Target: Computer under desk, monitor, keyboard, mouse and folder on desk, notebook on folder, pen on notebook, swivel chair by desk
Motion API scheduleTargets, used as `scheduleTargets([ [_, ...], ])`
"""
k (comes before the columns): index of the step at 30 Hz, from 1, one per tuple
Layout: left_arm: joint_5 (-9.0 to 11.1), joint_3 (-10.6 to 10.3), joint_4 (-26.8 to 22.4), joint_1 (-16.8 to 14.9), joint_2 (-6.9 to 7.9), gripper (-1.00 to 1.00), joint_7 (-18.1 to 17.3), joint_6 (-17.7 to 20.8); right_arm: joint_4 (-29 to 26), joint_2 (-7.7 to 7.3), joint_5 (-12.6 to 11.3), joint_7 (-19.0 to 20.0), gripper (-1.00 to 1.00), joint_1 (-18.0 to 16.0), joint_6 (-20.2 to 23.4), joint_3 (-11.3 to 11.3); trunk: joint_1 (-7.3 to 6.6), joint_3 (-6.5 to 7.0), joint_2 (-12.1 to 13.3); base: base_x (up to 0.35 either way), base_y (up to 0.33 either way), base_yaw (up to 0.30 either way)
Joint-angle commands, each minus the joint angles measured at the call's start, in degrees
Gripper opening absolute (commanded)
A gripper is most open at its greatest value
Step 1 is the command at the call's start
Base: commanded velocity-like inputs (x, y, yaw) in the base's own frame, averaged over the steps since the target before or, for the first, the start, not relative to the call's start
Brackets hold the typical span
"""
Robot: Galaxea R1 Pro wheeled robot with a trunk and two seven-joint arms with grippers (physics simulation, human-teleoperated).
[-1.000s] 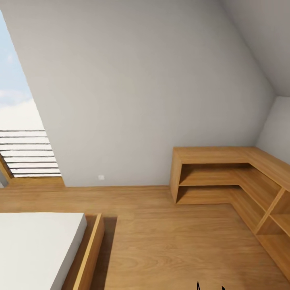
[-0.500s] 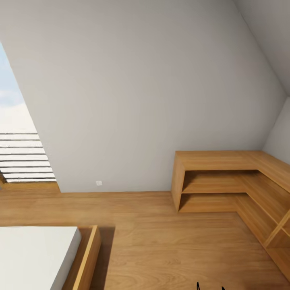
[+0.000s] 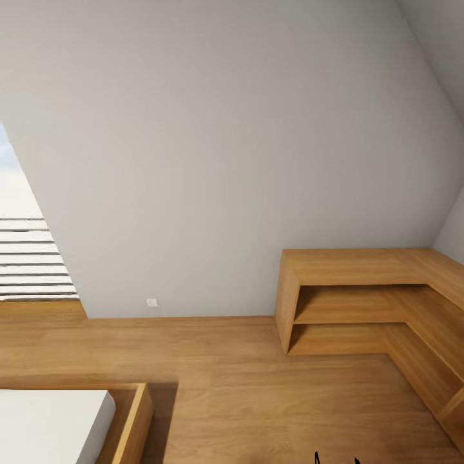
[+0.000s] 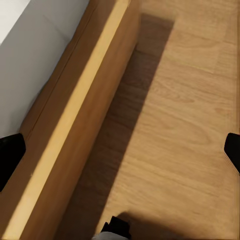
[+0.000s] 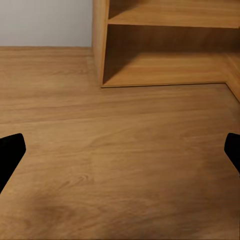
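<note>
One sloped grey bedroom wall (image 3: 225,148), one L-shaped light wooden shelf unit (image 3: 361,293), one white-topped wood-framed bed (image 3: 77,422), one slatted window (image 3: 29,258). Left wrist: left gripper (image 4: 120,150), two black fingertips (image 4: 10,152) wide apart over floor beside bed. Right wrist: right gripper (image 5: 120,150) likewise spread, above wood floor (image 5: 120,165).

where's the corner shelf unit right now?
In the head view the L-shaped wooden shelf unit stands at the right, on the wood floor against the grey sloped wall; the bed sits at the lower left.
</note>
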Motion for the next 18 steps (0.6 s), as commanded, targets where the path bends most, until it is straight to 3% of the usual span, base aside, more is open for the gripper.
scheduleTargets([
  [1, 0.0, -0.2, 0.2, 0.0, 0.00, 1.00, 0.4, -0.2, -0.1, -0.03, -0.1, -0.5, 1.00, 0.0, 0.0, 0.5, 0.04, -0.07, 0.0, 0.333, -0.103, 0.000],
  [11, -0.1, -0.2, 1.2, 0.0, 0.00, 1.00, 0.4, -0.2, -0.1, -0.06, 0.5, -0.5, 1.00, 0.0, 0.0, 0.5, 0.04, 0.05, 0.0, 0.319, -0.136, -0.068],
  [18, -0.1, -0.2, 1.3, 0.0, -0.01, 1.00, 0.4, -0.2, -0.1, -0.06, 3.3, -0.5, 1.00, 0.0, 0.0, 0.4, 0.04, 0.32, 0.0, 0.123, -0.096, -0.200],
])
